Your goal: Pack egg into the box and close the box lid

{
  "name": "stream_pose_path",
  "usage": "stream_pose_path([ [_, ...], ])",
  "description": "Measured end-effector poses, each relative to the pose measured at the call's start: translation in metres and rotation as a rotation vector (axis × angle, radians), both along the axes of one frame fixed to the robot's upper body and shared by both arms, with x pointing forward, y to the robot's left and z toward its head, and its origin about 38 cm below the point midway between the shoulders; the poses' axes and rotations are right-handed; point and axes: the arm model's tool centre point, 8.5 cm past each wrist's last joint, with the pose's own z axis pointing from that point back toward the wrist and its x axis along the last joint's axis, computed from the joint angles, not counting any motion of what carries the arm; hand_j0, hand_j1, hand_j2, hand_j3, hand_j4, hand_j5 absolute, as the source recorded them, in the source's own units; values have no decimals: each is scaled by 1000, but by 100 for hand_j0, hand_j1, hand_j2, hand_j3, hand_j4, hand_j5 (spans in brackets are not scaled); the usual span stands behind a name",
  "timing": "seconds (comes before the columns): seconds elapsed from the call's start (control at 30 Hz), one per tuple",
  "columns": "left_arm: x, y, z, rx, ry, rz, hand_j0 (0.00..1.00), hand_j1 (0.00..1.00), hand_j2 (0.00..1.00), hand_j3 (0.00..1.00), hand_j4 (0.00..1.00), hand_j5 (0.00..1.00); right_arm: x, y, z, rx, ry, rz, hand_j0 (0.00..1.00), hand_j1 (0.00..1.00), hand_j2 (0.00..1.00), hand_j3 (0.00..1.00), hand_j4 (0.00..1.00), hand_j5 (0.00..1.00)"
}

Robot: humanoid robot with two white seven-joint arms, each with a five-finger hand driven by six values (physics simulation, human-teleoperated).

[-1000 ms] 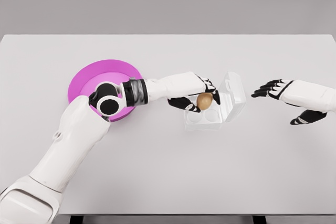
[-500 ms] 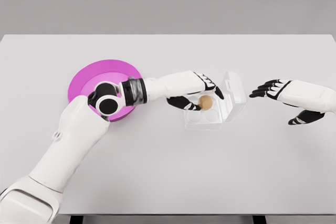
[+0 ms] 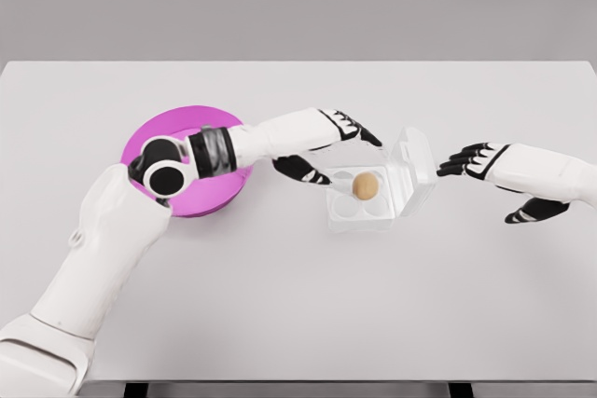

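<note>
1. The left arm enters at the lower left corner, where its shoulder end is cut off. Its elbow lies over the pink plate (image 3: 177, 118) and hides much of it. The plate sits well left of the box (image 3: 371, 195).
2. The left hand (image 3: 322, 144) hangs just left of the box, fingers spread and holding nothing; its thumb points toward the box's far-left corner.
3. The egg (image 3: 366, 185) sits in a far cell of the clear box, apart from both hands. The box's walls are faint against the white table (image 3: 298, 305).
4. The lid (image 3: 419, 163) stands open, tilted up on the box's right side.
5. The right hand (image 3: 487, 167) hovers just right of the lid, fingers spread and empty, not touching it. Its forearm runs off the right edge.
</note>
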Motion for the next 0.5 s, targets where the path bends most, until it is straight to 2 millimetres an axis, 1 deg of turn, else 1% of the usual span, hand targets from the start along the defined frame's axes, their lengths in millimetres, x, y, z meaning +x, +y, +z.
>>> stream_pose_path([
  [0.1,1,26,16,-20,-28,19,100,100,100,100,100,100,-1,4,0,3,-3,13,100,100,100,100,100,100],
  [0.23,-3,71,38,-39,-51,36,100,100,100,100,100,100,-4,13,0,4,-3,40,100,100,100,100,100,100],
  [0.27,-6,84,41,-41,-47,41,100,100,100,100,100,100,-5,15,0,5,-4,46,100,100,100,100,100,100],
  [0.33,-9,112,52,-45,-46,55,100,100,100,100,100,100,-7,20,1,8,-8,62,100,100,100,100,100,100],
  [0.43,-14,156,62,-39,-21,94,100,100,100,100,100,100,-9,29,1,22,-12,86,100,100,100,100,100,100],
  [0.5,-19,181,62,-28,1,129,100,100,100,100,100,100,-10,34,0,31,-14,94,100,100,100,100,100,100],
])
